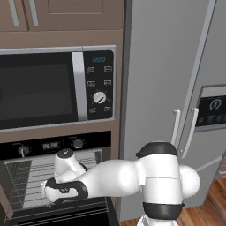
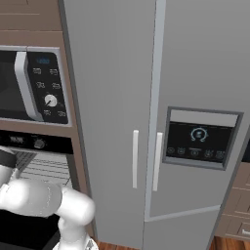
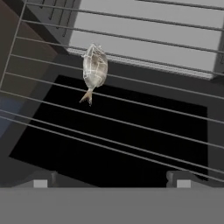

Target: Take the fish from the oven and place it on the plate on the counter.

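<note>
My pincer (image 3: 111, 179) stands wide apart and grips nothing, its two tips rising at the bottom of the hand view with the rack (image 3: 131, 127) between and beyond them. The fish (image 3: 94, 70) lies on that rack inside the oven (image 1: 53, 176), well ahead of my tips and off toward the upper left of the hand view, head away from me and tail pointing back. It looks small, slim and light, so I judge weight is no trouble; the risk is its smooth, rounded body slipping out, or the thin tail giving nothing to hold. I would take it across the thick middle of the body, tips either side. The rack is only thin wires with open gaps, so my tips may catch on a wire if I go too low. The cavity is tight, with grey walls close by. In the left base view my arm (image 1: 119, 176) reaches into the open oven under the microwave (image 1: 57, 86), the fridge (image 1: 176, 88) standing just beside.
</note>
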